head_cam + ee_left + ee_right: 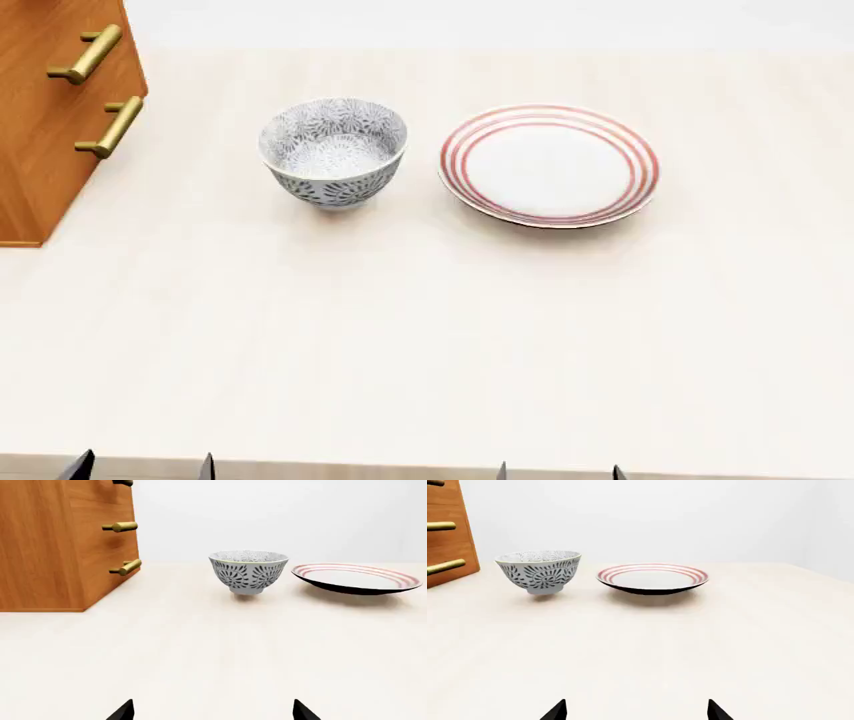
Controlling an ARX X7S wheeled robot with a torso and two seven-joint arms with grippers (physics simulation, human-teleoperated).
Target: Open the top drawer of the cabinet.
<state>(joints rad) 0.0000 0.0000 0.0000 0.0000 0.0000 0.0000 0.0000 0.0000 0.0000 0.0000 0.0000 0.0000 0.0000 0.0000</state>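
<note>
The cabinet stands at the far left of the pale table in my head view, an orange-brown wood-grain block cut off by the picture's edge. I can see two brass bar handles on its front there, and three in the left wrist view, the uppermost only partly in frame. The top drawer reaches the upper edge of that wrist picture, so I cannot tell whether it is pushed in or pulled out; the drawer fronts I do see sit flush.

Just beside the cabinet, on the side its handles face, sits a grey-and-white patterned bowl, upright and apart from the cabinet. Beyond the bowl, farther from the cabinet, lies a white plate with red rings, near the bowl but not touching it.

Both of my grippers are well apart from the cabinet, at the table's near edge. The left gripper shows only two dark fingertips spread wide with bare table between them, holding nothing. The right gripper looks the same: its tips stand apart, nothing clamped.
</note>
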